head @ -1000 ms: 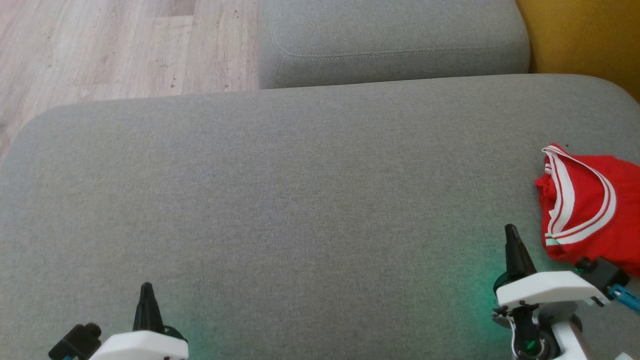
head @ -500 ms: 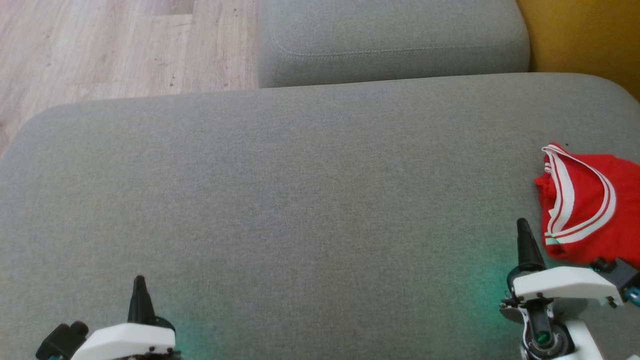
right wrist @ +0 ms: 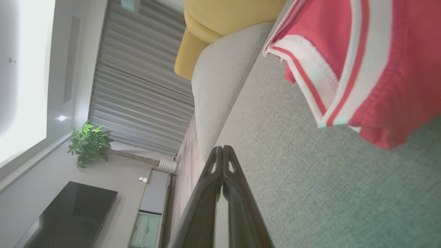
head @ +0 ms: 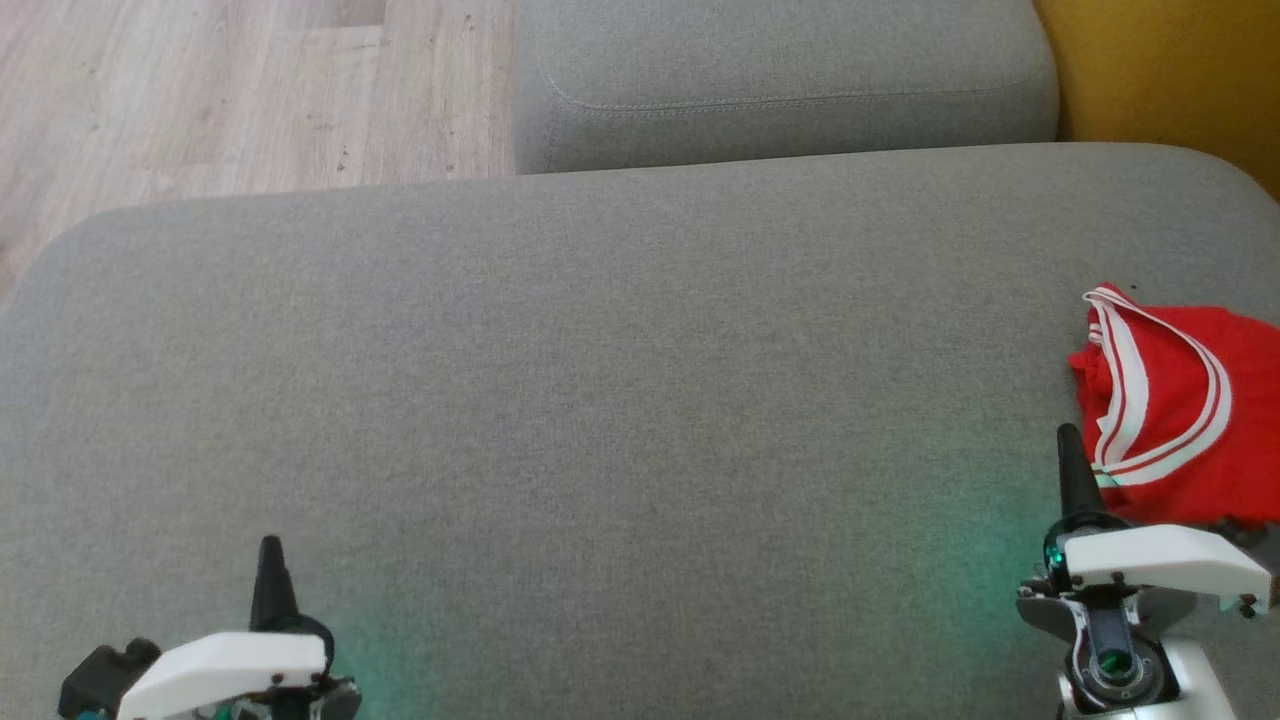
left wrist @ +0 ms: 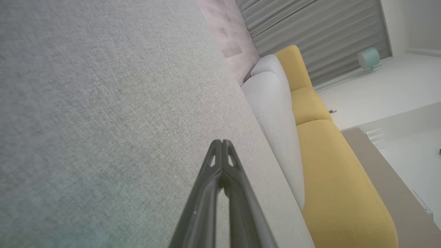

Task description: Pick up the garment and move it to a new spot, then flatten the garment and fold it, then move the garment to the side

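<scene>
The garment [head: 1180,420] is red with white striped trim and lies folded on the grey cushion [head: 600,400] at the right edge of the head view. In the right wrist view the garment [right wrist: 375,65] fills the upper right. My right gripper [head: 1068,437] is shut and empty, its tip just left of the garment's near corner, not touching it; its fingertips meet in the right wrist view [right wrist: 223,148]. At the lower left my left gripper [head: 269,548] is shut and empty over bare cushion, also seen closed in the left wrist view [left wrist: 222,143].
A second grey cushion [head: 780,80] lies beyond the big one, with a yellow sofa [head: 1170,70] at the far right. Wooden floor [head: 220,90] shows at the upper left. The left wrist view shows the yellow sofa [left wrist: 330,179] past the cushion's edge.
My right gripper has moved rightward and forward, closer to the garment's near corner. The left gripper has drifted slightly left. The garment has not moved.
</scene>
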